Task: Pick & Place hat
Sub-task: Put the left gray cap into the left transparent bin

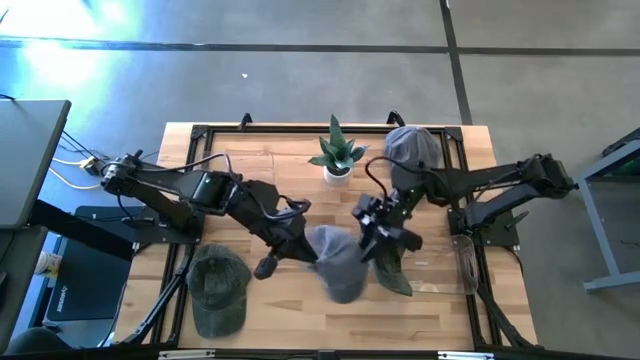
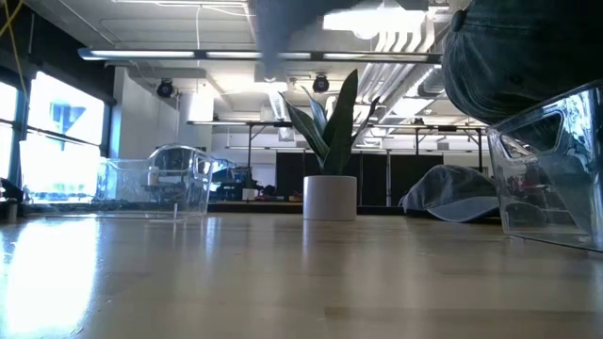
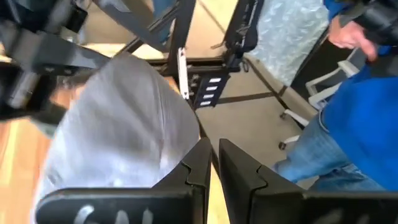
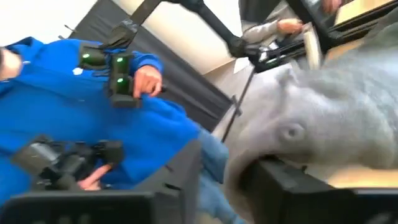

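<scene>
1. Grey fabric hat (image 1: 335, 262), soft and crumpled, sits between the two arms at the table's middle front; whether it is lifted off the wood or resting on it is not clear from above.
2. Left gripper (image 1: 305, 248) is at the hat's left edge; in the left wrist view its fingers (image 3: 202, 165) stand nearly together with the grey cloth (image 3: 124, 124) against them, so it looks pinched on the hat.
3. Right gripper (image 1: 378, 232) is at the hat's right edge; the right wrist view shows grey fabric (image 4: 323, 118) over one finger (image 4: 292, 186), jaws part open. Grip or release, cannot tell.
4. Second grey hat (image 1: 412, 148) lies at the back right; a green cap (image 1: 218, 288) lies at the front left; another dark green piece (image 1: 395, 272) lies just right of the grey hat.
5. Potted plant (image 1: 337, 155) stands at the back centre of the wooden table (image 1: 250, 165).
6. Low view: grey hat not identifiable; a clear container (image 2: 551, 169) with dark fabric fills the right.
7. Person in a blue top (image 4: 81, 118) shows beyond the table, cut off.
</scene>
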Motion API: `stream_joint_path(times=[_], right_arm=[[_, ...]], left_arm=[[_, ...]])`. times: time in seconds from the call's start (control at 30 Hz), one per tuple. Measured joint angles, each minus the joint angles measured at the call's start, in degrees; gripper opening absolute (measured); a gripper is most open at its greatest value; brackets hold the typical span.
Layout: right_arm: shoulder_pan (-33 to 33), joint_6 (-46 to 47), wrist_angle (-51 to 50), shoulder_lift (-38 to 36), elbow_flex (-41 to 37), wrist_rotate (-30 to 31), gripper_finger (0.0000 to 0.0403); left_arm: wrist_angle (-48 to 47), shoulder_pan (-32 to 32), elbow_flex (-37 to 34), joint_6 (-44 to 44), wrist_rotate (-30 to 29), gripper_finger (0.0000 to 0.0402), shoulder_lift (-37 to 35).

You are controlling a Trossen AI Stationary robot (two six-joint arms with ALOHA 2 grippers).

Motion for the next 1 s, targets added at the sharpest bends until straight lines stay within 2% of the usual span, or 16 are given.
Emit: stream_joint_path(times=[0.07, 0.13, 0.2, 0.3, 0.33, 0.5, 0.77, 0.87, 1.0], right_arm=[[-1.21, -2.29, 0.02, 0.0, 0.0, -0.61, 0.0148], [-1.53, -4.62, 0.08, -0.03, 0.0, -0.52, 0.0151], [-0.84, -7.13, 0.1, -0.13, 0.0, 2.04, 0.0116], [0.31, -10.55, -1.23, -0.13, 0.02, 8.76, 0.0024], [0.54, -11.51, -2.16, -0.13, 0.0, 10.32, 0.0016], [0.79, -11.54, -3.06, -0.13, 0.02, 15.39, 0.0005], [0.84, -11.28, -1.84, -0.13, 0.02, 17.74, 0.0002], [0.81, -11.07, -1.84, -0.13, 0.02, 18.04, 0.0001], [0.81, -10.91, -1.29, -0.35, 0.02, 18.18, 0.0001]], left_arm=[[-0.72, 0.01, 0.0, -0.48, -0.91, 0.0028, -0.02], [-1.93, 0.01, 0.0, -0.97, -1.79, 0.0028, -0.02], [-2.39, 0.01, 0.0, -1.83, -3.02, 0.0028, 0.0], [-3.72, 0.01, 0.0, -2.9, -5.0, 0.0028, -0.02], [-4.58, 0.01, 0.0, -3.25, -5.95, 0.0028, -0.02], [-8.14, 0.03, 0.0, -5.19, -9.29, 0.0028, -0.02], [-16.7, 0.03, 0.0, -6.72, -12.06, 0.0031, 0.34], [-19.46, 0.05, -0.05, -6.38, -11.46, 0.0055, 0.74], [-22.69, 0.03, 0.0, -6.35, -11.48, 0.0128, 0.66]])
